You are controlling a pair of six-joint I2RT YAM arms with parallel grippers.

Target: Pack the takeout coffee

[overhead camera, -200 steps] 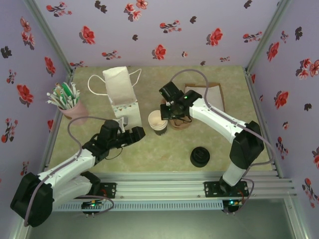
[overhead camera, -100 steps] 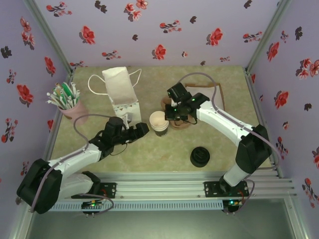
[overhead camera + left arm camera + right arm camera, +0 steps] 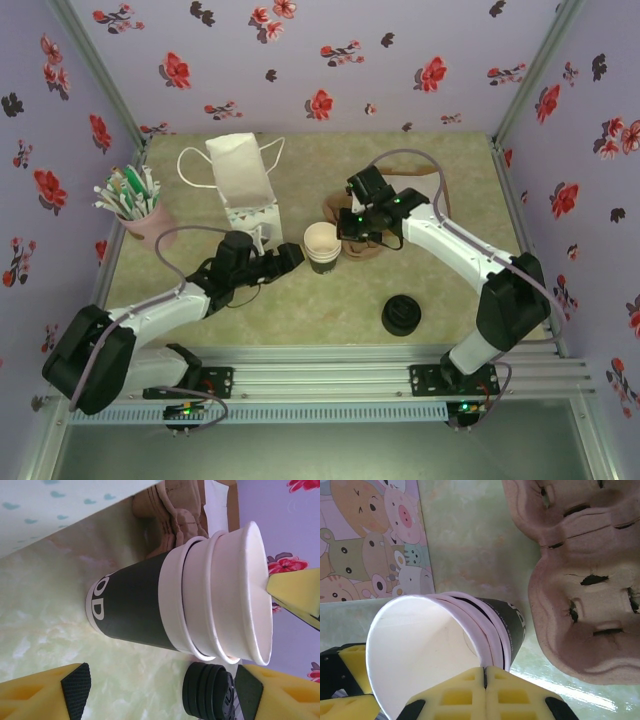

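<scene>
We see the cups (image 3: 321, 247) as three nested paper cups. The outer one is dark with white lettering, the rims and inside are cream-white, and the mouth is open. They stand upright near the middle of the table (image 3: 300, 310), just right of the bag (image 3: 243, 180) and just left of the carrier (image 3: 585, 580).

Our left gripper (image 3: 290, 262) is released with its jaws wide. Its fingers (image 3: 75, 690) sit to the left of the cups and apart from them. Our right gripper (image 3: 485, 677) is clenched, its tips at the rim of the top cup. The paper is nipped between them.

The bag is white paper with cord handles and stands behind the left gripper; we cannot see inside it. A pink pot (image 3: 152, 225) at the left edge holds pens (image 3: 128, 192). The carrier is brown moulded pulp, lying flat under the right arm. Black lids (image 3: 400, 316) sit in a short stack nearer the arm bases, well apart from the cups. A brown tray (image 3: 435, 185) with a white sheet lies at the back right.

The table is pale green and marbled, with a metal rail (image 3: 330, 380) along its near edge. The walls (image 3: 400, 30) are lilac, strewn with red and dark flowers.
</scene>
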